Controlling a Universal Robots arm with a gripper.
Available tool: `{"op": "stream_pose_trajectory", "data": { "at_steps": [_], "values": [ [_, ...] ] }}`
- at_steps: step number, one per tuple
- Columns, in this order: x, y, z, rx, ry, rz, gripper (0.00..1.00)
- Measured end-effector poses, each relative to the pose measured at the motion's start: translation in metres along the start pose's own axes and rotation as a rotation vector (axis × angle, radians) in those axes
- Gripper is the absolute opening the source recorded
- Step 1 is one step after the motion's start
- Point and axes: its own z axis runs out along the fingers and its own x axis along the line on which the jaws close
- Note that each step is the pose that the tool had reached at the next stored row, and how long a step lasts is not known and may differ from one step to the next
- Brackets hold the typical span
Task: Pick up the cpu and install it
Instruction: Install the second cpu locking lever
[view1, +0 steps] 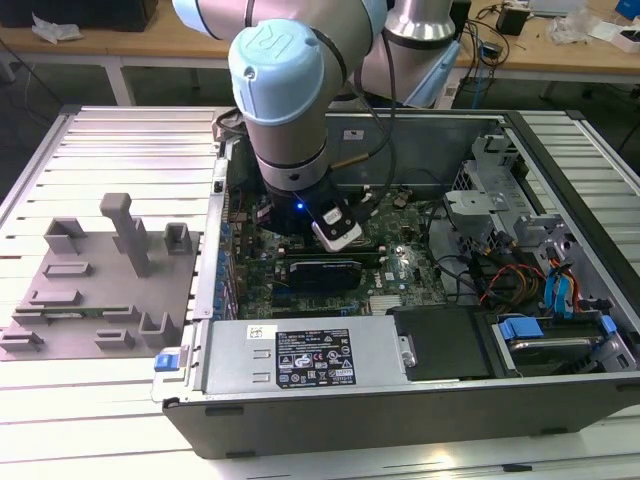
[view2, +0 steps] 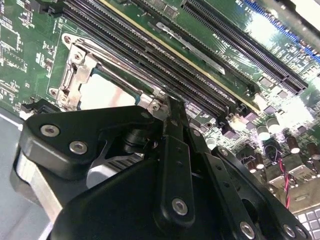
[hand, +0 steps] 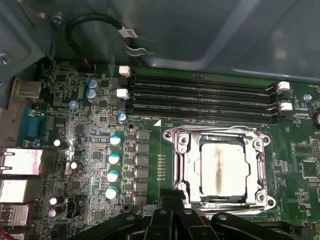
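The exterior view looks down from high and well back onto the open computer case (view1: 420, 290) and the arm (view1: 290, 90) reaching into it. Both wrist views sit close above the motherboard (hand: 85, 150): 1 faces it squarely, 1 obliquely. The 2 share the socket frame (hand: 220, 167) and memory slots (view2: 200, 80).

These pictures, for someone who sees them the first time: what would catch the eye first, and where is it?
First, the arm, reaching down into the open computer case in the exterior view. Next, in both wrist views, the cpu, a pale silver square lying in the metal socket frame on the green motherboard, beside the long memory slots. The gripper hangs close over the socket's edge.
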Motion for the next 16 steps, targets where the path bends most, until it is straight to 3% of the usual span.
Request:
{"op": "stream_pose_trajectory", "data": {
  "at_steps": [3,4,7,11,12,14,15,16],
  "values": [
    [0.0001,0.0000,-0.0005,0.0003,0.0000,0.000,0.11],
    [-0.0006,0.0010,-0.0049,0.0001,-0.0001,0.000,0.11],
    [-0.0044,0.0063,-0.0289,0.0020,0.0002,0.000,0.11],
    [-0.0074,0.0099,-0.0449,0.0077,0.0006,-0.001,0.11],
    [-0.0082,0.0103,-0.0468,0.0142,0.0013,-0.001,0.11],
    [-0.0105,0.0105,-0.0481,0.0422,0.0079,-0.003,0.11],
    [-0.0126,0.0104,-0.0478,0.0519,0.0092,-0.002,0.11],
    [-0.0149,0.0103,-0.0474,0.0538,0.0091,-0.002,0.11]
  ]
}}
